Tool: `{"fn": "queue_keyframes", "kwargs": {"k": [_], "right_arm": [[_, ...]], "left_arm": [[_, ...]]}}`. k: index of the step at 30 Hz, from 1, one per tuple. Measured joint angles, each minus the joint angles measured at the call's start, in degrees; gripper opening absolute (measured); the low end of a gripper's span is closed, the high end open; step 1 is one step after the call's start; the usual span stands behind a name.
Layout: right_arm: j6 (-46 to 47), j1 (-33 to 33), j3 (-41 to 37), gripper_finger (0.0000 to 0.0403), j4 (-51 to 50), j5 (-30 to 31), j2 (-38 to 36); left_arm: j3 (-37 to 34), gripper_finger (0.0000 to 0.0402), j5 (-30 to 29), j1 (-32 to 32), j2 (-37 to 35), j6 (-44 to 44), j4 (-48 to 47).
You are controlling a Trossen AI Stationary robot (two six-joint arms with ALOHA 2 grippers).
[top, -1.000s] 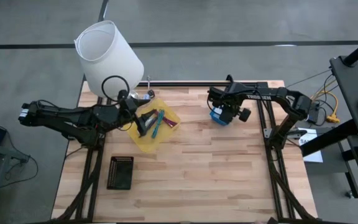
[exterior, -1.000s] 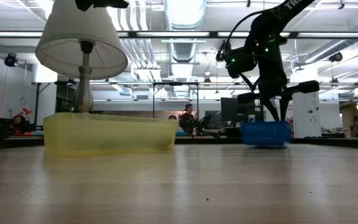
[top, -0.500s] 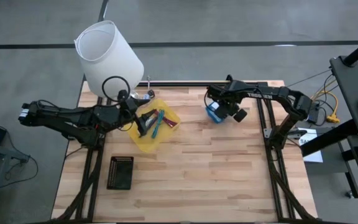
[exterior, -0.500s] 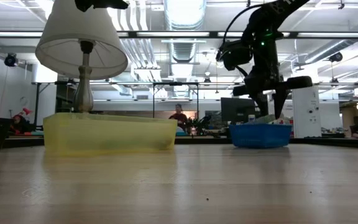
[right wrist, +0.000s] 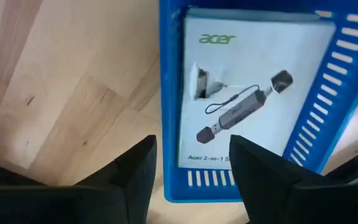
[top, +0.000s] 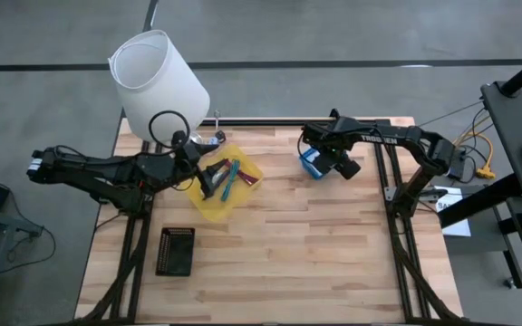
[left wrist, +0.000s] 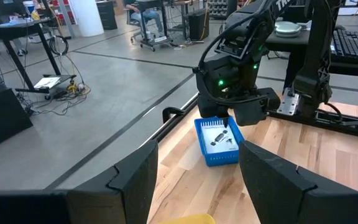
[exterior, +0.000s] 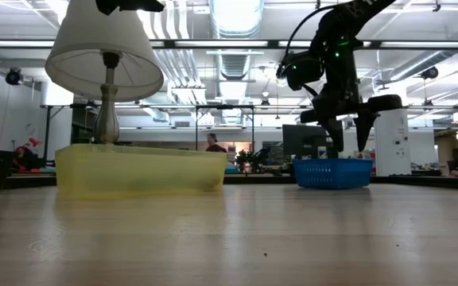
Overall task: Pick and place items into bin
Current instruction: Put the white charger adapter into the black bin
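Two bins are seen from above: a small blue slotted plastic bin (top: 313, 164) near the tabletop's far edge and a yellow translucent plastic tray (top: 208, 206) left of centre. The right gripper (top: 326, 164) hangs just over the blue bin, while the left gripper (top: 208, 177) is held high above the yellow tray, where a teal pen (top: 228, 181) and a slim purple stick (top: 246, 178) lie with their long axes slanting across the tray; the left arm is by far the nearer to them.

Across the pale wooden tabletop (exterior: 237, 238) in the low view, the right gripper (exterior: 347, 133) is held directly above the blue bin (exterior: 332, 171) with its jaws spread and nothing between them.

Past the left arm's own parted, empty dark fingers (left wrist: 133, 180) in the left wrist view, the blue bin (left wrist: 218, 142) is seen well apart, under the other arm.

Inside the blue bin (right wrist: 328, 112) in the right wrist view, a white rectangular packet (right wrist: 247, 93) printed with a grey adapter lies flat, straight ahead between the released right fingers (right wrist: 135, 174).
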Motion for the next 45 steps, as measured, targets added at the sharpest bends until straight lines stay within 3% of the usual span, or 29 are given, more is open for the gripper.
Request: {"fn": "queue_keyframes", "kwargs": {"k": [5,7,10,14,17,23,28,34,37,45], "right_arm": [[11.4,0.0,1.7,0.0185,1.4,-0.2,0.0],[18.6,-0.2,2.8,0.0180,3.3,-3.1,0.0],[30.2,-1.7,4.4,0.0170,9.7,-16.5,-0.3],[47.0,-3.9,4.6,0.0157,26.5,-37.2,-1.0],[59.2,-3.6,4.1,0.0148,40.2,-40.0,-1.1],[67.1,1.5,3.8,0.0135,57.3,-33.7,-1.1],[56.2,9.5,3.1,0.0136,55.1,-26.7,-1.1],[41.3,15.8,1.0,0.0136,57.1,-3.4,0.3],[39.1,16.3,1.4,0.0136,62.2,4.8,0.6],[49.3,14.2,8.1,0.0124,69.4,6.3,-0.8]], "left_arm": [[0.0,0.0207,0.0,0.0,0.0,0.0,0.0],[0.0,0.0207,0.0,0.0,0.0,0.0,0.0],[0.0,0.0207,-0.2,0.0,0.0,-0.1,0.0],[0.0,0.0207,-0.4,0.0,0.0,-0.1,1.1],[0.0,0.0207,-0.5,0.0,0.0,-0.1,2.4],[0.0,0.0207,-0.5,0.0,0.0,-0.2,5.2],[0.0,0.0207,-0.5,0.0,0.0,-0.2,5.8],[0.0,0.0207,-0.5,0.0,0.0,-0.2,5.9],[0.0,0.0207,-0.4,0.0,0.0,-0.2,6.3],[-0.2,0.0207,-0.5,0.0,0.0,-3.1,6.9]]}}
